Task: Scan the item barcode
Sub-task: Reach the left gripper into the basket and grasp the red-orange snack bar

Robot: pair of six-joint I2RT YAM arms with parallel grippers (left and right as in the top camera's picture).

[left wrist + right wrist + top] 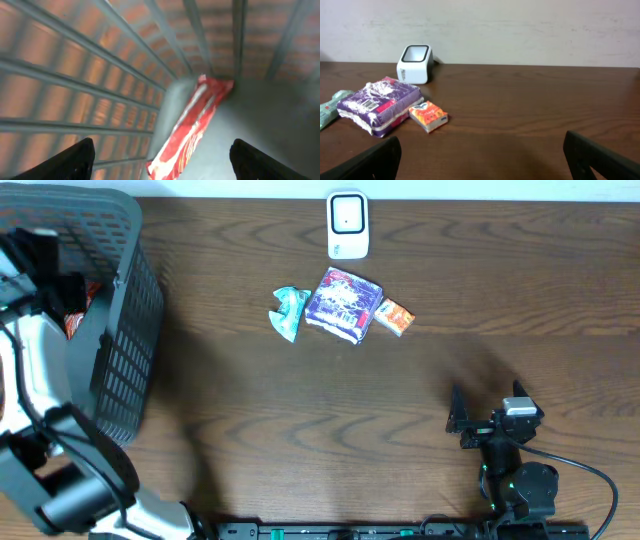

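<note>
Soft even light, mild shadows on the table (250,400), left-wrist view blurred

Shop checkout setup: scanner (348,225), basket (120,330), packaged goods (343,305).

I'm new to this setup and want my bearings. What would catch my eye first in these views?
The grey basket at the far left, with the left hand open inside it, facing a red packet in a corner. Then the cluster in the far middle: a purple package between a teal packet and an orange packet, just before the white scanner.
</note>
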